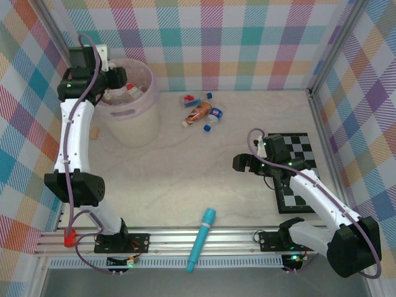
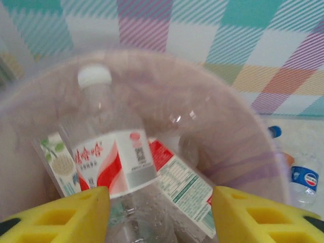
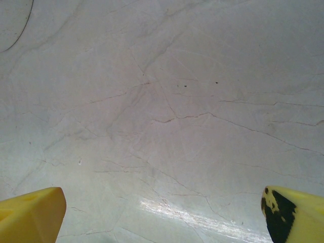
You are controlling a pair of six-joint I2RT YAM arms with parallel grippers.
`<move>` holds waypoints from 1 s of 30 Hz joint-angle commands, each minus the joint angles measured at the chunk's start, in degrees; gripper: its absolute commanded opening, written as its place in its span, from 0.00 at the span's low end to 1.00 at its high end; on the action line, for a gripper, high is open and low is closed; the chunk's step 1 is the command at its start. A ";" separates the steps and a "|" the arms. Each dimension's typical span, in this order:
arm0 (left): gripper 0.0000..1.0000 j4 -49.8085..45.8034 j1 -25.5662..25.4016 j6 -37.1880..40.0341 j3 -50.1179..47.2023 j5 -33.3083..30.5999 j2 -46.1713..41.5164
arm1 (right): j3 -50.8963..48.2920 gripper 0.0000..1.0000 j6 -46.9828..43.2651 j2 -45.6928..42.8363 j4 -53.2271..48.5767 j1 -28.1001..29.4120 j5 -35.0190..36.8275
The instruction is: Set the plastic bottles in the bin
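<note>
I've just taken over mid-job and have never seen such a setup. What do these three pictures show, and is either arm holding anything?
Two robot arms are bolted at the near edge of a table. The overhead picture looks down from behind them; the other two come from a camera on each wrist, yellow fingers at the bottom. The left gripper is open over the bin, where a white-capped bottle lies among others. The right gripper is open above bare table, holding nothing. Several loose bottles lie on the table, with a teal cylinder at the near edge and a chequered board on the right.
</note>
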 commanded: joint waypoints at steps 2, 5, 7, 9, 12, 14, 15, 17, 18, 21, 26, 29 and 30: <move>0.48 3.87 0.31 -2.03 -5.16 -1.96 2.17 | 1.27 0.99 0.04 -1.24 -0.55 -0.21 -0.61; 0.46 3.44 0.27 -2.48 -6.12 -2.29 3.71 | 1.27 0.99 -0.05 -1.18 -0.69 -0.21 -0.74; 0.45 3.35 0.31 -2.90 -6.58 -2.21 3.66 | 1.50 0.99 -0.18 -1.09 -0.66 -0.21 -0.69; 0.45 3.79 0.31 -3.04 -6.91 -1.93 2.75 | 1.68 0.99 -0.27 -0.96 -0.74 -0.22 -0.65; 0.48 2.33 0.31 -2.55 -5.14 -2.82 1.64 | 2.46 0.99 -0.19 -0.18 -0.63 -0.25 -0.78; 0.55 1.25 0.31 -1.97 -3.80 -3.38 0.57 | 3.28 0.99 -0.14 0.45 -0.30 -0.22 -1.17; 0.59 0.89 0.31 -1.73 -3.18 -3.36 -0.31 | 3.56 0.99 0.06 0.85 0.03 -0.21 -1.37; 0.65 0.17 0.31 -1.35 -2.23 -3.17 -2.11 | 4.05 0.99 0.40 1.66 0.60 -0.21 -1.85; 0.69 -0.13 0.31 -1.14 -1.87 -3.01 -3.24 | 4.32 0.99 0.57 2.05 0.83 -0.24 -2.13; 0.76 -0.25 0.00 -1.06 -1.83 -2.82 -7.10 | 5.07 0.99 0.94 3.39 1.53 -0.20 -2.48; 0.80 0.10 -2.96 -1.67 -3.46 -4.33 -14.73 | 8.05 1.00 3.11 7.09 3.56 -0.21 -2.76; 0.81 0.57 -6.74 -3.87 -7.26 -5.51 -20.41 | 11.05 0.99 5.89 11.78 6.05 -0.22 -2.06; 0.80 1.16 -8.39 -5.16 -9.55 -5.81 -22.80 | 12.61 1.00 6.90 14.28 6.26 -0.21 -1.41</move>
